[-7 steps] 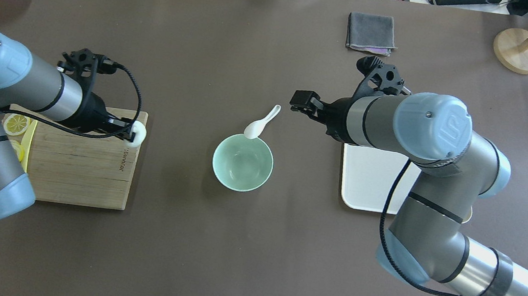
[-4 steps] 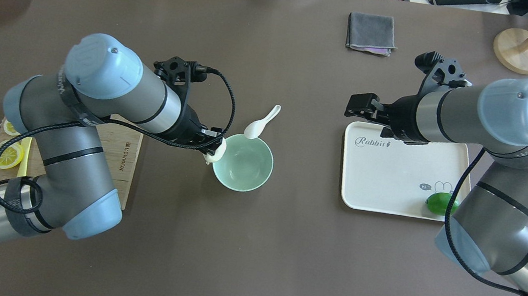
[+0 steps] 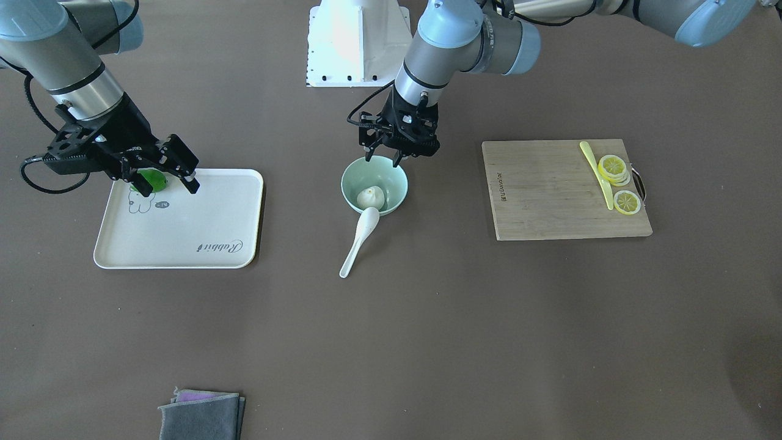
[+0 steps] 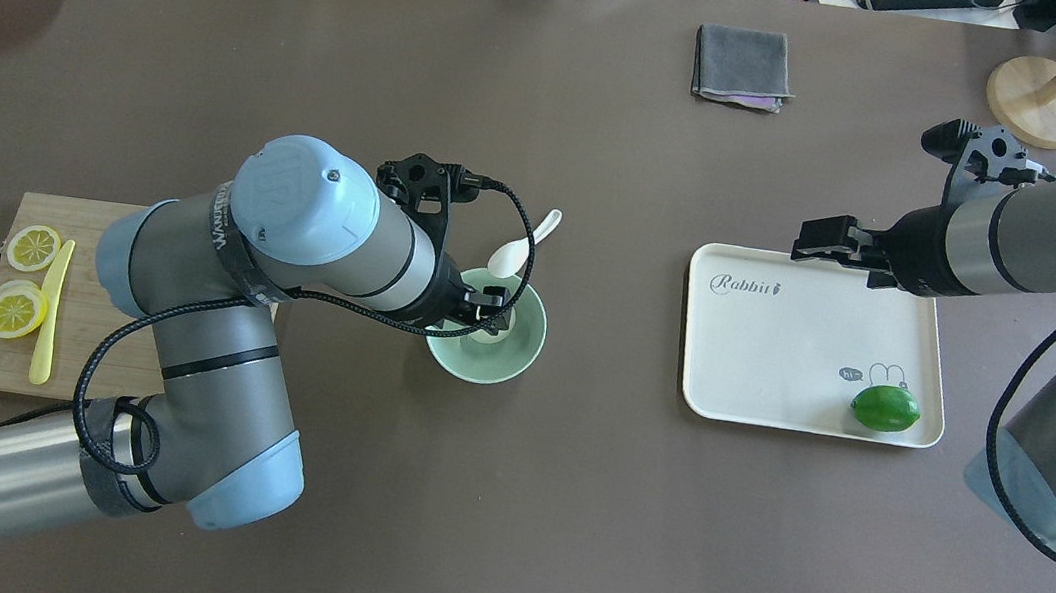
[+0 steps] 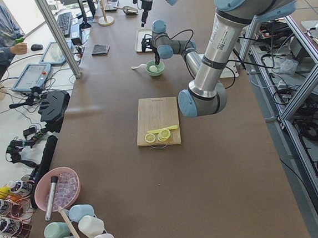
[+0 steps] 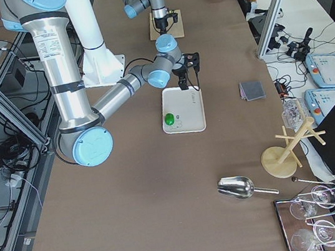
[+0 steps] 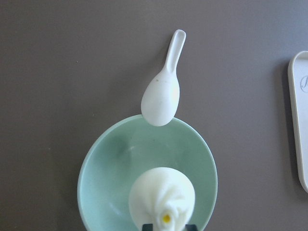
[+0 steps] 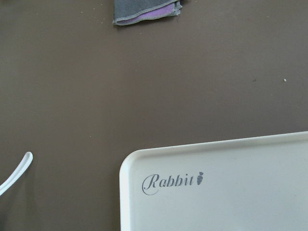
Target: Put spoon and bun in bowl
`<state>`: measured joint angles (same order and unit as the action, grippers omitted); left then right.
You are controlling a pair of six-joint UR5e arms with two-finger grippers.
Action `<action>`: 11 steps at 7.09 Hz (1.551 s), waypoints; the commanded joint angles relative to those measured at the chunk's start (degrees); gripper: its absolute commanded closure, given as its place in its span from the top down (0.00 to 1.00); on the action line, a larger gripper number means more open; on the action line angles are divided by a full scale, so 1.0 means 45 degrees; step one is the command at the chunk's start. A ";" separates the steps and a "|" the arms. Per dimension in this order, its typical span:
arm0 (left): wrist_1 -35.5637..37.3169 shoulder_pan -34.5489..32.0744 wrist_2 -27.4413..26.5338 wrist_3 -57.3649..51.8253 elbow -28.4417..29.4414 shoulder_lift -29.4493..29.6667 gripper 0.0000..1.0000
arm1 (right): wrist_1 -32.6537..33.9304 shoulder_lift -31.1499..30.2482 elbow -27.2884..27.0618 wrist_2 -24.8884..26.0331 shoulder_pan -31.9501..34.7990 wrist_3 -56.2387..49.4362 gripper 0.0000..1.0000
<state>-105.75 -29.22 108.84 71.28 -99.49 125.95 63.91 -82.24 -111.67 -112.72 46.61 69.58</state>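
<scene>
White "Rabbit" tray (image 4: 781,368) near right tool (image 3: 170,187), agape, empty; left tool (image 3: 383,160) likewise, above bun (image 3: 371,197) in bowl (image 3: 394,178).

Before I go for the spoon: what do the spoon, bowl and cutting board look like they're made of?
The spoon looks like glazed ceramic or hard melamine: glossy white, thick-walled. The bowl is smooth satin mint green, likely melamine or plastic, possibly ceramic. The cutting board looks like bamboo or wood: pale glued strips with grain, matte.
</scene>
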 commanded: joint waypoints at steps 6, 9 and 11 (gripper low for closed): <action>0.0004 -0.5133 0.2182 -0.7132 -0.3458 -0.6630 0.98 | 0.0094 -0.2678 0.0811 -0.1299 0.2100 -0.4961 1.00; -0.0074 -1.0171 0.5453 -1.4350 -0.1942 -0.9252 0.98 | 0.0192 -0.3793 0.1430 -0.3244 0.4670 -0.8689 1.00; 0.0081 -1.1980 0.6436 -1.6402 -0.0766 -0.9491 0.98 | 0.0211 -0.4202 0.2429 -0.4460 0.6841 -1.1504 1.00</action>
<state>-105.76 -78.06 135.14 3.69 -106.20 84.36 64.77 -99.63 -103.27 -129.52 71.18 26.03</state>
